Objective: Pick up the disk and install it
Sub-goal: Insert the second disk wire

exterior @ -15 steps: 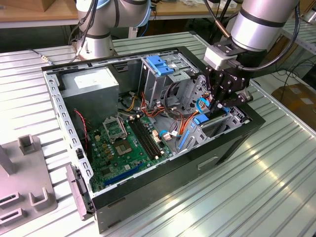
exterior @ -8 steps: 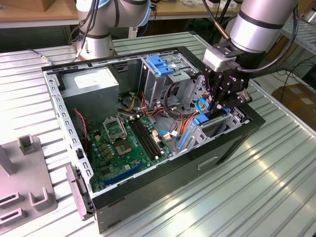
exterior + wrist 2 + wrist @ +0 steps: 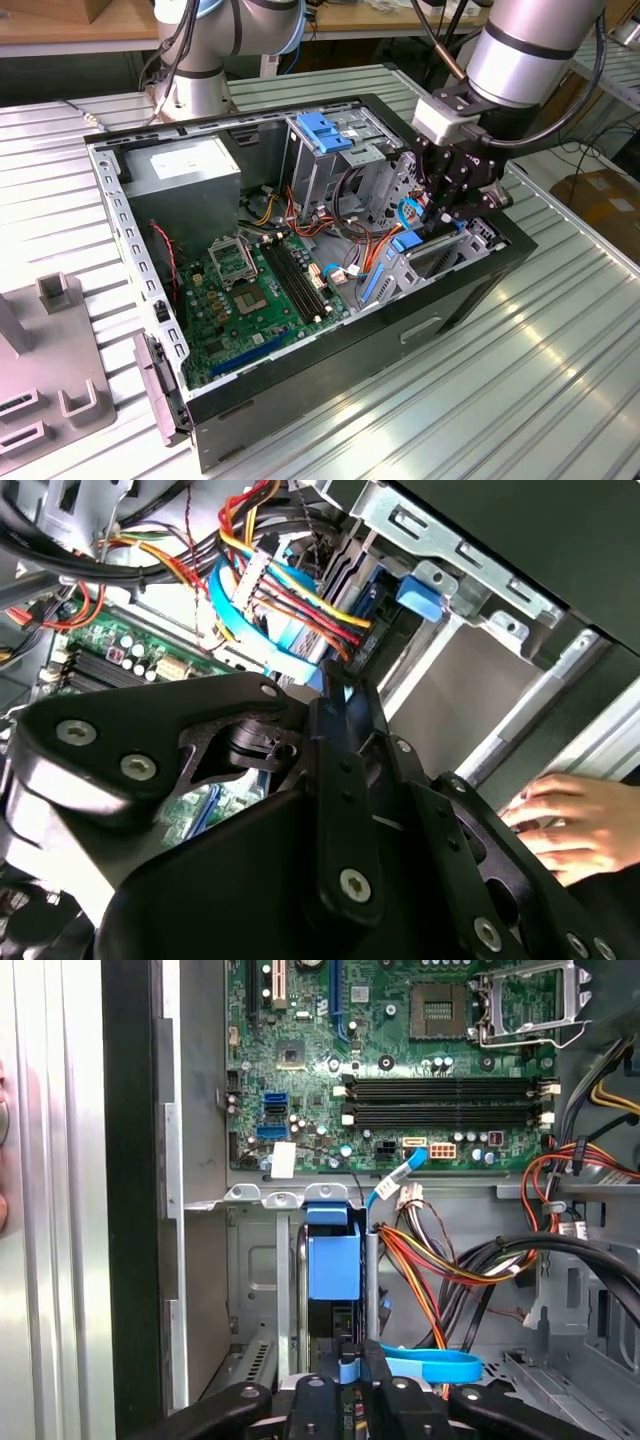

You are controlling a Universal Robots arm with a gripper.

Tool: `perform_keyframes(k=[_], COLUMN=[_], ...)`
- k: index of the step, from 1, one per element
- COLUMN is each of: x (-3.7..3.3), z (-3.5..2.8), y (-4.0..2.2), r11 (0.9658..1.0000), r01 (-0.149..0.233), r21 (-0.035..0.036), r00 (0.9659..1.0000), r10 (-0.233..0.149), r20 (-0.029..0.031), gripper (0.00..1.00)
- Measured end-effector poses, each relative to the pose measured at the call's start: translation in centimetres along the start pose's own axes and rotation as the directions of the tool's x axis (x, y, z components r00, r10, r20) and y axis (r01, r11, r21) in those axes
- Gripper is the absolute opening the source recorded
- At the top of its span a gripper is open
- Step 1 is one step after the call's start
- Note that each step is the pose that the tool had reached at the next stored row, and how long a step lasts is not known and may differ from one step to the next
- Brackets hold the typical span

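The disk (image 3: 333, 1265) stands on edge inside the drive bay of the open computer case (image 3: 400, 330), and its blue plastic frame shows end-on between the bay's metal walls. In the exterior view the disk's blue frame (image 3: 405, 243) sits low in the bay at the case's right end. My gripper (image 3: 346, 1365) is right behind it, its black fingers slightly open at the disk's rear edge. In the exterior view the gripper (image 3: 440, 215) reaches down into the case from the right. The second wrist view shows the fingers (image 3: 350, 730) slightly open at a blue strip.
A person's hand (image 3: 570, 825) rests on the table beside the case. Bundled cables (image 3: 470, 1260) and a blue flat cable (image 3: 430, 1365) lie beside the bay. The motherboard (image 3: 250, 290), a grey box (image 3: 185, 180) and a blue-handled cage (image 3: 325, 135) occupy the case. A second arm's base (image 3: 195, 70) stands behind.
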State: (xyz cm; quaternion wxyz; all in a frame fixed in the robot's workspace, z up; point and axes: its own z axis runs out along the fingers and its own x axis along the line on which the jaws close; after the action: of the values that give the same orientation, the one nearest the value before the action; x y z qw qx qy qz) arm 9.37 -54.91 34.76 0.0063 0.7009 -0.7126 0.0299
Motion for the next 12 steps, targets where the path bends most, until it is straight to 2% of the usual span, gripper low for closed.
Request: perform_keyframes(k=[3, 5, 7, 12], x=[0.04, 0.04, 0.04, 0.04], z=[-0.76, -0.78, -0.8, -0.8], y=[-0.02, -0.03, -0.03, -0.03], r11=[1.0, 1.0, 1.0, 1.0], r01=[0.0, 0.0, 0.0, 0.0], r21=[0.0, 0.0, 0.0, 0.0], r00=[1.0, 1.0, 1.0, 1.0], r10=[0.0, 0.0, 0.0, 0.0], r20=[-0.0002, 0.0002, -0.0002, -0.0002], gripper=[0.24, 0.24, 0.11, 0.11])
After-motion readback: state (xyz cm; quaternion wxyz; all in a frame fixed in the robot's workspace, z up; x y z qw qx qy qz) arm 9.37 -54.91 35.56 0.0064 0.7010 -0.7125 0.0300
